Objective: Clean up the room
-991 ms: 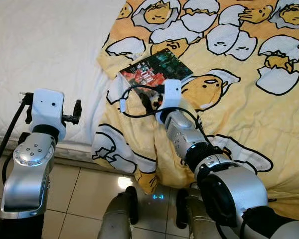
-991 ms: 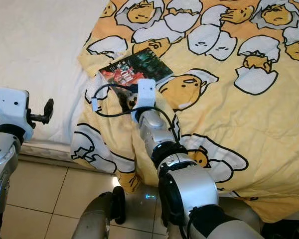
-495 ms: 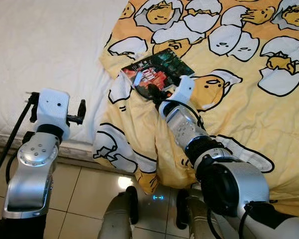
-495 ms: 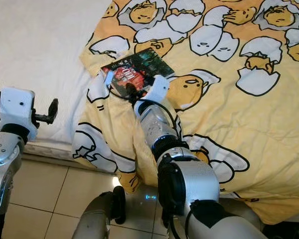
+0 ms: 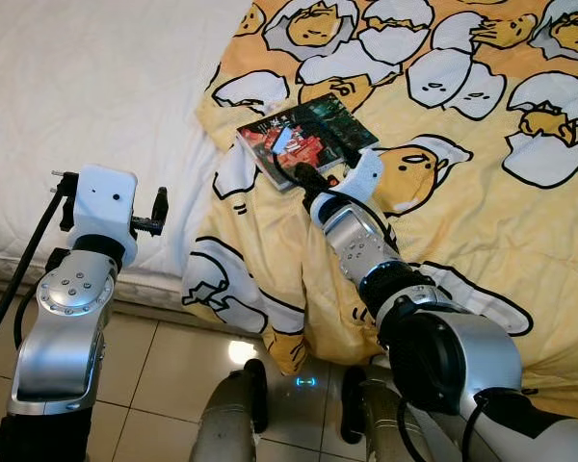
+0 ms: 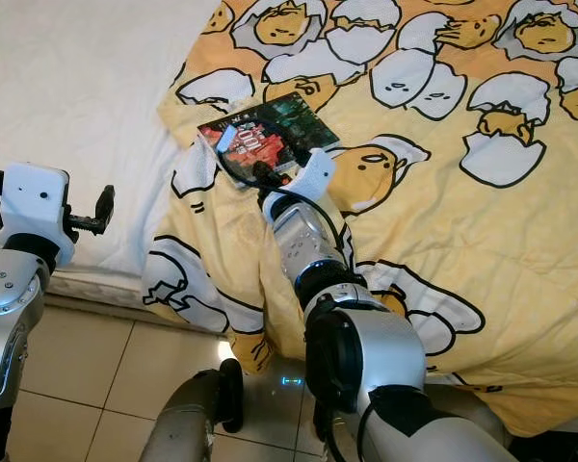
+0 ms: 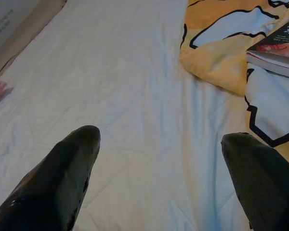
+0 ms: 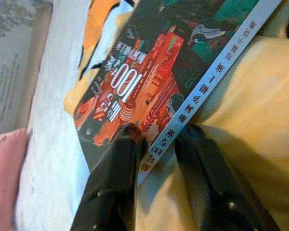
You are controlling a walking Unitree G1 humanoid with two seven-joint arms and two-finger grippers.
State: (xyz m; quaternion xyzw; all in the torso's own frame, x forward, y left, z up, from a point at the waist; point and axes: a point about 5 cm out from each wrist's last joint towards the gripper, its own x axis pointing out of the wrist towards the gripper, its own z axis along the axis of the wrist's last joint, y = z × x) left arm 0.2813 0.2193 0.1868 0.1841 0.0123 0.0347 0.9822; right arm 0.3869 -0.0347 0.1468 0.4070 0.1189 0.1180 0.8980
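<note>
A book [image 5: 313, 135] with a dark red and green cover lies flat on the yellow egg-print blanket [image 5: 462, 192] near the bed's corner. My right gripper [image 8: 156, 137] reaches out to its near edge, open by a narrow gap. One finger [image 8: 120, 163] rests over the cover, while the other [image 8: 202, 163] sits on the blanket beside the spine, so the book's edge lies between them. A black cable with a white tag [image 5: 281, 141] loops over the cover. My left gripper [image 7: 159, 163] hangs open over the white sheet [image 5: 87, 96], holding nothing.
The blanket hangs over the bed's edge [image 5: 241, 298] down to the tiled floor [image 5: 144, 366]. A pink object [image 8: 5, 163] lies on the sheet near its far side. My own legs [image 5: 231, 423] stand close against the bed.
My right gripper has mostly turned in place at the book's near edge. The cable loop now lies over the cover. The left arm has barely moved.
</note>
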